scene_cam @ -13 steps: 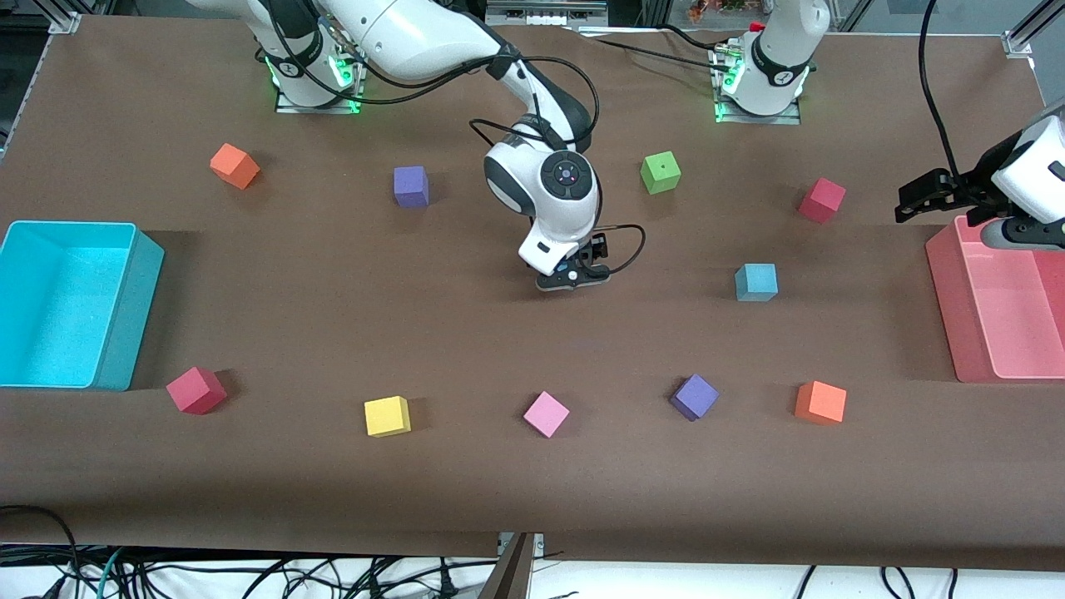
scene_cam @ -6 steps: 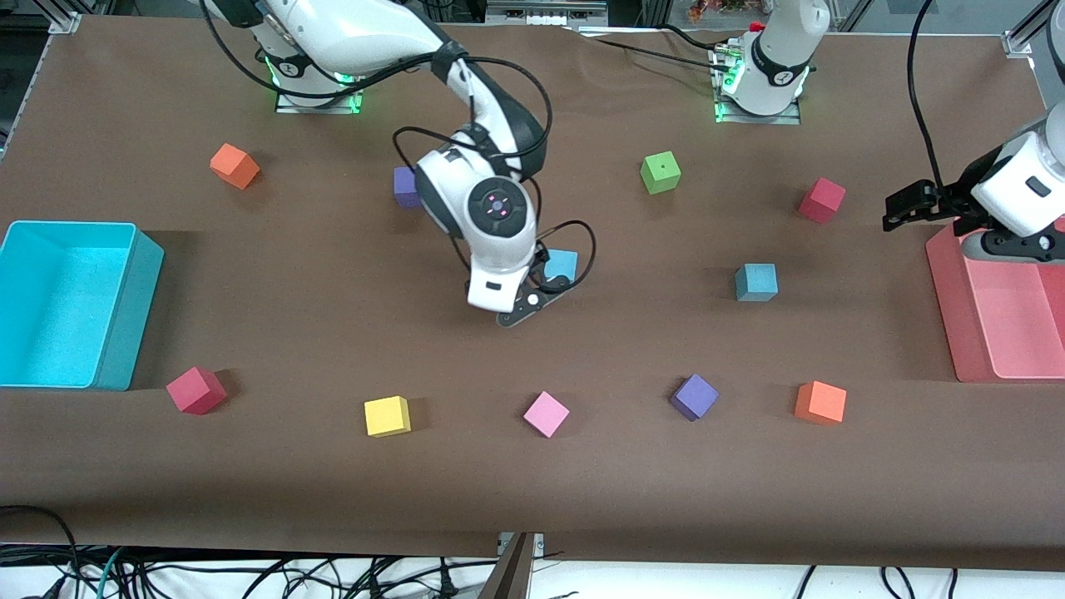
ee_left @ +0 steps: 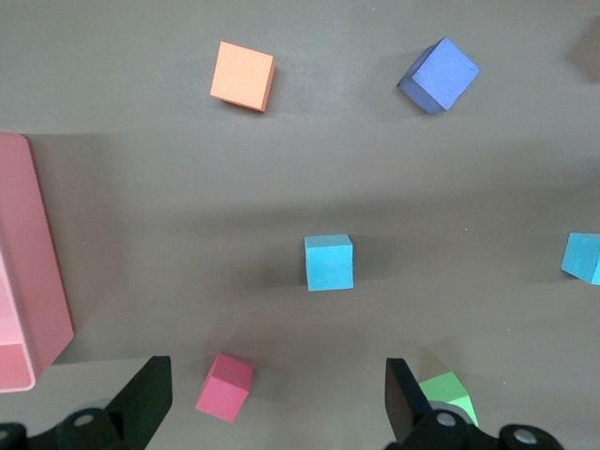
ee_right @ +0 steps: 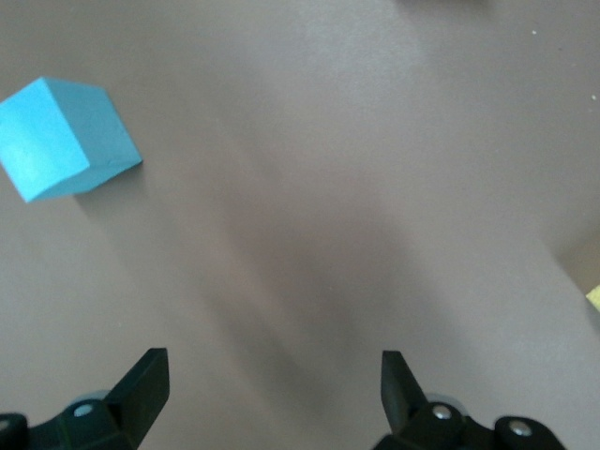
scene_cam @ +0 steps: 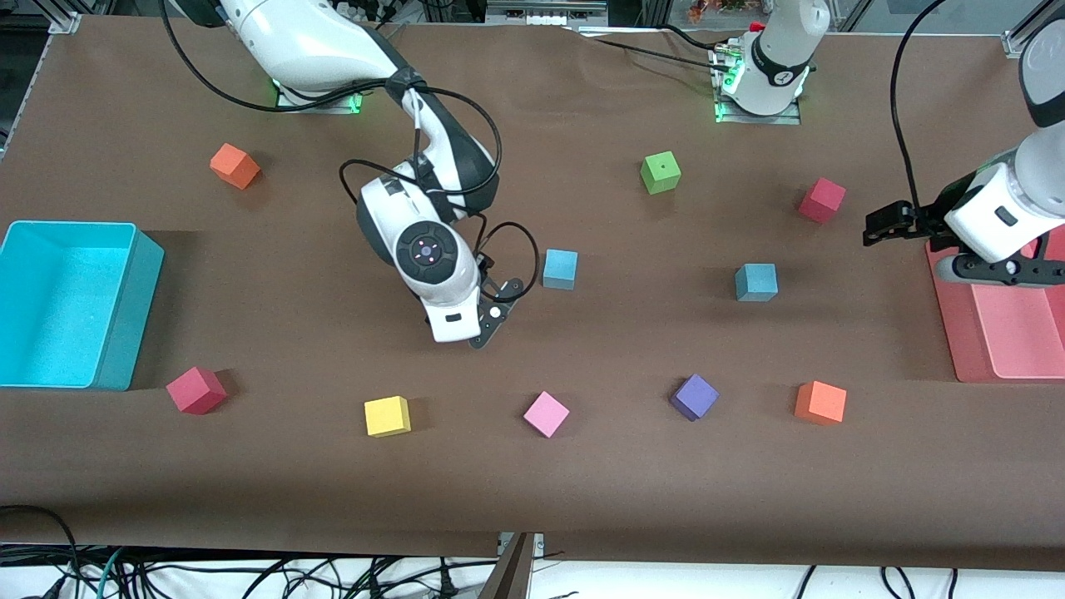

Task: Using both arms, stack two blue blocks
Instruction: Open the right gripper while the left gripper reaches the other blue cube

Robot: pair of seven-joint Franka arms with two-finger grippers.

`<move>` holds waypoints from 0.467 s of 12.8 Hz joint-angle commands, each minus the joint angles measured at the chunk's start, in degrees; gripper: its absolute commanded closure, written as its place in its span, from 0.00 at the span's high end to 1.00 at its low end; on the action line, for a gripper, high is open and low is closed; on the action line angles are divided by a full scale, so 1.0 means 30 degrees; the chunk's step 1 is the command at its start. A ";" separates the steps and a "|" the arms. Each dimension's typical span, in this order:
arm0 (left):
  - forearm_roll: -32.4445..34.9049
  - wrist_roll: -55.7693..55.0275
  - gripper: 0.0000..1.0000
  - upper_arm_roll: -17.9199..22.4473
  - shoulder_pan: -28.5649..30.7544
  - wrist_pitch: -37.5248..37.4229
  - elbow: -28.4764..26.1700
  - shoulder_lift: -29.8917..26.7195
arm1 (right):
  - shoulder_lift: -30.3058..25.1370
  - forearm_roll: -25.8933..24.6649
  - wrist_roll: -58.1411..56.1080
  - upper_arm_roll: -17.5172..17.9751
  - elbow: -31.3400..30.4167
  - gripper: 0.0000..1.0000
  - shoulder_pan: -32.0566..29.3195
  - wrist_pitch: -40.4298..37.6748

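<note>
Blocks and end effectors lie as follows, from the right arm's end of the surface (scene_cam: 274,499) toward the left arm's end. The right end effector (scene_cam: 491,320) hangs well above bare surface, fingers apart and holding nothing; the right wrist view shows only brown surface between them. The first blue block (scene_cam: 560,269) rests on the surface just beside this end effector, toward the left arm's end and slightly farther from the front camera; in the right wrist view it (ee_right: 66,138) sits off to one side, outside the finger line. The second blue block (scene_cam: 755,281) rests well apart from the first, toward the left arm's end. The left end effector (scene_cam: 884,225) hangs over the surface beside the pink bin (scene_cam: 944,333), fingers apart and empty; its wrist view holds the second block (ee_left: 328,262) near centre.

Judgement: each arm is nearer to one block, and neither block is gripped. The blocks are cubes, so no long axis constrains the grasp.
</note>
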 commanded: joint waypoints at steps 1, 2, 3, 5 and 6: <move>-0.0328 0.0250 1.00 0.0016 -0.0039 0.0487 -0.0454 -0.0080 | -0.0813 0.1335 -0.4132 0.0206 -0.1851 1.00 -0.0856 0.1400; -0.0328 0.0250 1.00 0.0016 -0.0039 0.0516 -0.0454 0.0036 | -0.0900 0.2007 -0.5891 0.0206 -0.2524 1.00 -0.1324 0.2365; -0.0328 0.0250 1.00 0.0016 -0.0039 0.0604 -0.0744 0.0066 | -0.0959 0.3029 -0.7561 0.0206 -0.3226 1.00 -0.1706 0.3245; -0.0647 0.0250 1.00 -0.0072 -0.0010 0.1505 -0.1969 0.0038 | -0.1368 0.5050 -0.9999 0.0206 -0.4720 1.00 -0.2293 0.4887; -0.0795 0.0250 1.00 -0.0130 -0.0010 0.2499 -0.2934 -0.0108 | -0.1631 0.6134 -1.1025 0.0206 -0.5598 1.00 -0.2470 0.5707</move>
